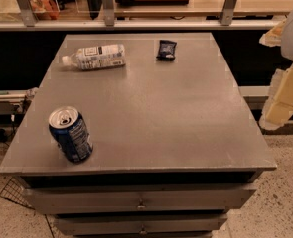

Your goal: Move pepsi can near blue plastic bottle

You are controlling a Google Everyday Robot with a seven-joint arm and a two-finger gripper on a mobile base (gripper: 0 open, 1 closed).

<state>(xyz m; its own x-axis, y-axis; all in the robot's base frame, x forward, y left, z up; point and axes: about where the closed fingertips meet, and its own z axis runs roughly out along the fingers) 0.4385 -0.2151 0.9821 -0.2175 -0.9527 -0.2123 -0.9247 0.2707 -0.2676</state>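
Gripper [281, 99]: off the right edge of the table [156, 113], level with its middle, cut by the frame. Only pale cream and white sections show. I cannot tell how far open it is. It has hold of neither task item, since both rest on the tabletop.

Pepsi can [70, 134]: front-left corner of the table, close to the near edge, standing on its base with the silver top and pull tab facing up toward the camera. It lies to the gripper's left, across almost the full width of the top and somewhat nearer the front.

Blue plastic bottle [94, 57]: lying on its side at the far-left, long axis running roughly left to right, white cap pointing left. Well apart from the can, almost straight behind it.

My read: reach has to cross leftward first, then the carry runs back along the left side.

Small dark snack packet [166, 49]: far edge, right of the bottle, out of that path.

Can's print too small to read.
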